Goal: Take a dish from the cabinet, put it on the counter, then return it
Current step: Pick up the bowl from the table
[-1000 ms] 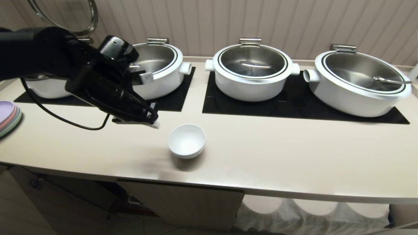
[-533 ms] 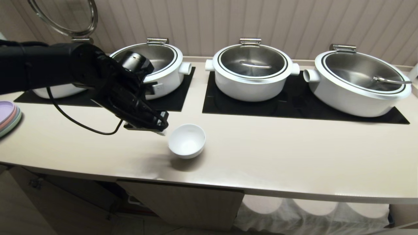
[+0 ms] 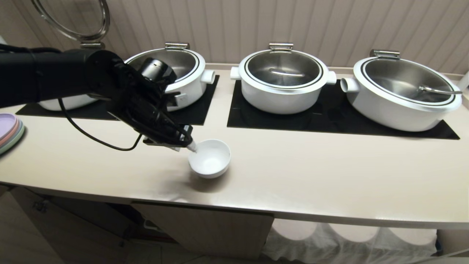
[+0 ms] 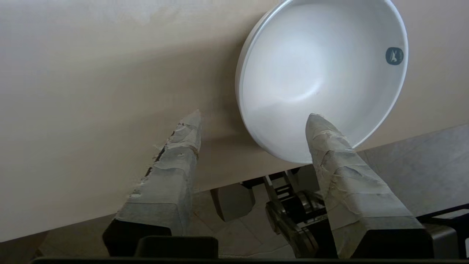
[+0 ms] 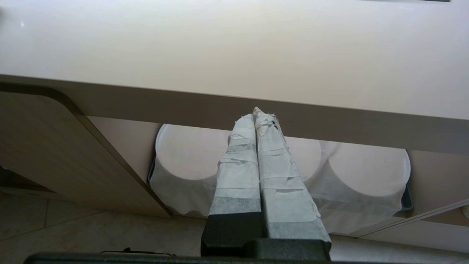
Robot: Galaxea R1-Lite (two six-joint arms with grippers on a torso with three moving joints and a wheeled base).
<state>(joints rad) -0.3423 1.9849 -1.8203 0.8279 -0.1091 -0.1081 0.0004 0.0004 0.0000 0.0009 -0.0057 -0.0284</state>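
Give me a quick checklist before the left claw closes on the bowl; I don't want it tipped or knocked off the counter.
1. Left claw open: ok, fingers spread apart.
2. Claw straddles the rim: ok, one finger is over the inside of the bowl, the other outside it.
3. Bowl upright on the counter: ok.
4. Fingers low enough to catch the wall: cannot tell.
5. Room around the bowl: ok, the nearest pot stands well behind it.
6. Right claw out of the way: ok, shut and parked below the counter edge.
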